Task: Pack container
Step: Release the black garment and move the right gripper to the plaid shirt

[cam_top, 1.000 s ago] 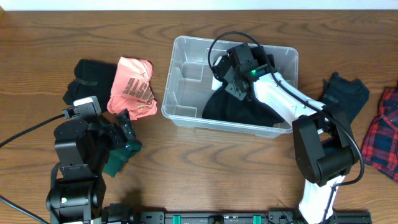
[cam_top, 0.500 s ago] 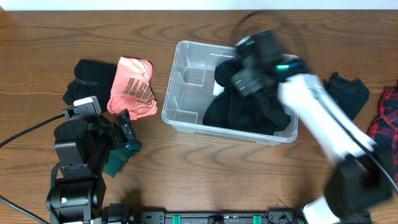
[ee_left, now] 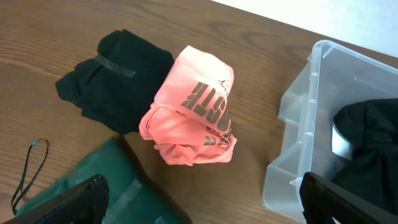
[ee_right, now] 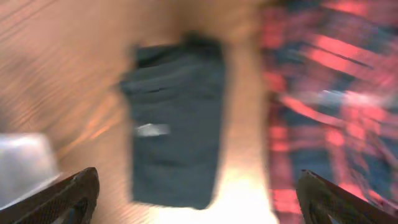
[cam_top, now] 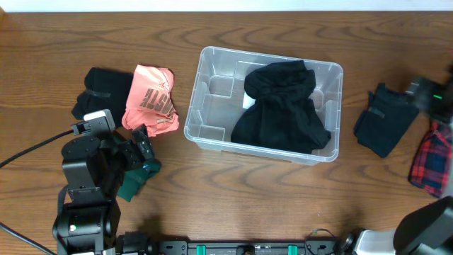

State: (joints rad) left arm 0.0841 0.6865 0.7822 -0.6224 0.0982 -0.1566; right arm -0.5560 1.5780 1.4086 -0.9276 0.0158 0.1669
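The container [cam_top: 205, 106], a clear plastic bin, stands mid-table with a crumpled black garment [cam_top: 283, 106] lying in its right half. My right gripper [cam_top: 428, 93] is a blur at the far right edge, well clear of the bin. In the right wrist view it [ee_right: 202, 202] is open above a folded dark garment [ee_right: 177, 137] and a red plaid cloth [ee_right: 323, 106], holding nothing. My left gripper [ee_left: 205, 208] is open and empty over the edge of a green garment [ee_left: 68, 193], left of the container [ee_left: 298, 155].
A pink shirt [cam_top: 150, 99] and a folded black garment [cam_top: 99, 92] lie left of the bin. The green garment [cam_top: 138, 180] sits by the left arm. The dark folded garment [cam_top: 386, 120] and the plaid cloth [cam_top: 432, 159] lie at the right edge.
My right gripper has let go of the black garment in the container, opened, and swung out fast to the far right. The left arm has not moved.
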